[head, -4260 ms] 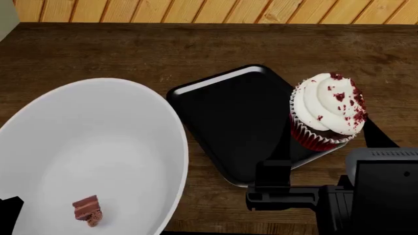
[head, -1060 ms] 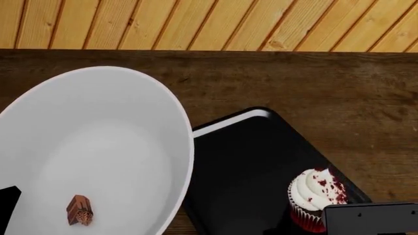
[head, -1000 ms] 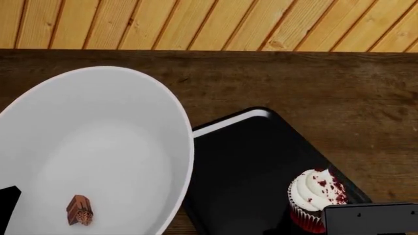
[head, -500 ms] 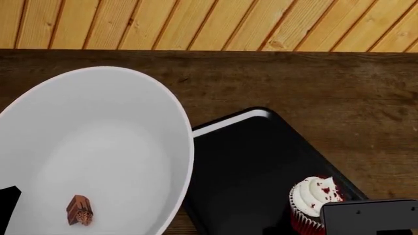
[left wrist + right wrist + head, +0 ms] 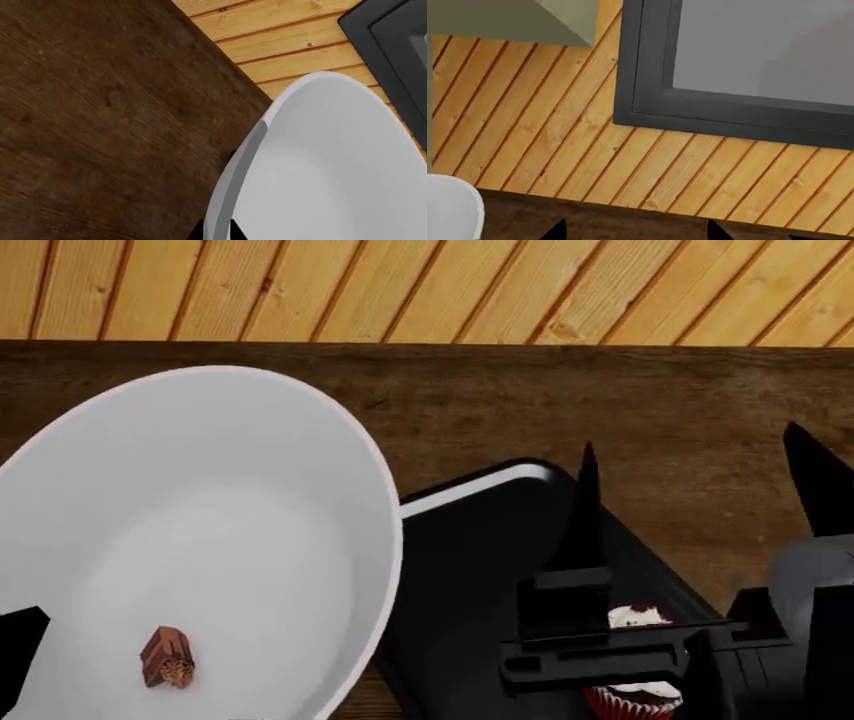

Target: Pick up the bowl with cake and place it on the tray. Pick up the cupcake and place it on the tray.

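The large white bowl (image 5: 200, 540) fills the left of the head view, with the tiny brown cake (image 5: 167, 657) low inside it. My left gripper (image 5: 215, 232) is shut on the bowl's rim (image 5: 240, 165), one fingertip on each side. The bowl's right edge overlaps the black tray (image 5: 481, 570). The cupcake (image 5: 638, 698) stands on the tray's near right part, mostly hidden behind my right gripper (image 5: 689, 435). That gripper is open and empty above the cupcake, its fingers (image 5: 583, 510) pointing at the far wall, and it also shows open in the right wrist view (image 5: 635, 231).
The dark wooden table (image 5: 641, 400) ends at a wall of light wooden planks (image 5: 400, 290). A dark window frame (image 5: 727, 107) is set in that wall. The bowl's edge (image 5: 454, 210) shows at the side of the right wrist view.
My right gripper has let go of the cupcake, opened and risen above it; the cupcake stays on the tray. The bowl has shifted slightly up and right.
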